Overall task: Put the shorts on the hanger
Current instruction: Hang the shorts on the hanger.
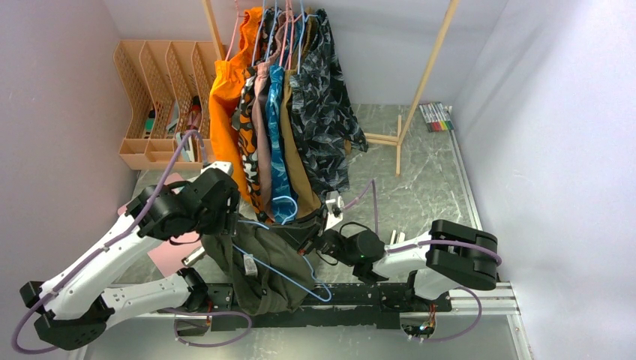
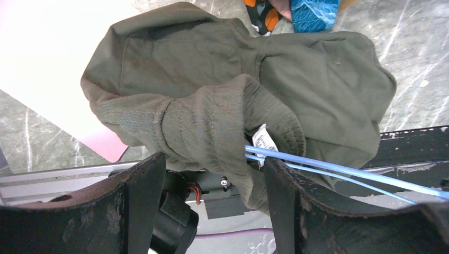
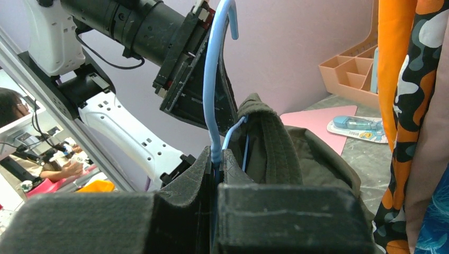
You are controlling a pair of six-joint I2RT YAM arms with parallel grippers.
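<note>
Two arms fold inward over the near edge of the table in the top view. The left gripper leans over the shorts, bunched at that edge. The right gripper points at them, its fingertips hard to make out against the fabric.

Left wrist view: jaws parted around the ribbed waistband, and whether they pinch it is unclear. The hanger emerges as two blue wires, cut off at right.

Right wrist view: jaws clamped on the hanger's neck, hook upright, one end of the frame in the shorts.
</note>
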